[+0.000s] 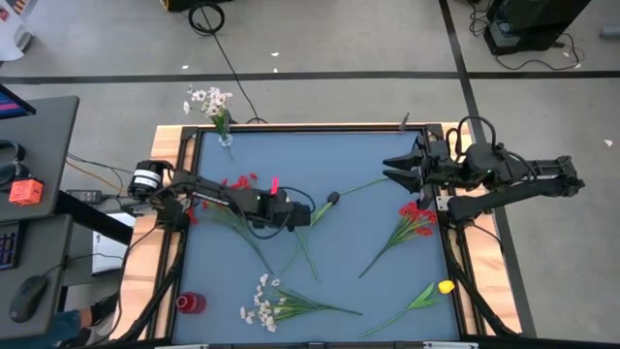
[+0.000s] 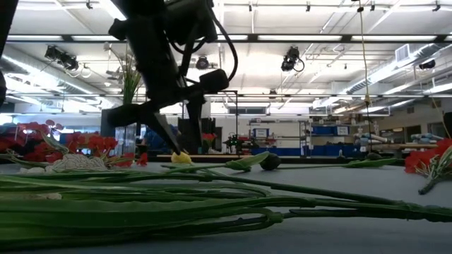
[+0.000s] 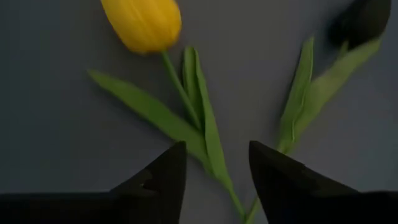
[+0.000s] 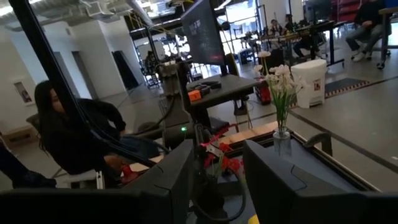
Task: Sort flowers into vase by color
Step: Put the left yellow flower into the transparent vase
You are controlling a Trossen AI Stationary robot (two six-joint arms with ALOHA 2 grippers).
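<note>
A yellow tulip (image 3: pixel 144 23) lies flat on the blue table mat, and its green stem (image 3: pixel 214 158) runs between the fingers of my left gripper (image 3: pixel 217 149). That gripper (image 1: pixel 300 215) points steeply down at mid-table and is open, with its fingers on either side of the stem and apart from it. A dark bud (image 1: pixel 332 198) on a green stem lies just beyond it. A clear vase (image 1: pixel 225 139) with white flowers (image 1: pixel 209 99) stands at the far left corner. My right gripper (image 1: pixel 402 167) waits raised at the far right, open, with nothing in it.
Red flowers lie by the left arm (image 1: pixel 238 181) and at the right (image 1: pixel 417 218). White flowers (image 1: pixel 262 302) and another yellow tulip (image 1: pixel 446 287) lie near the front edge. A small red container (image 1: pixel 190 302) stands at the front left. A seated person (image 4: pixel 68 130) shows beyond the table.
</note>
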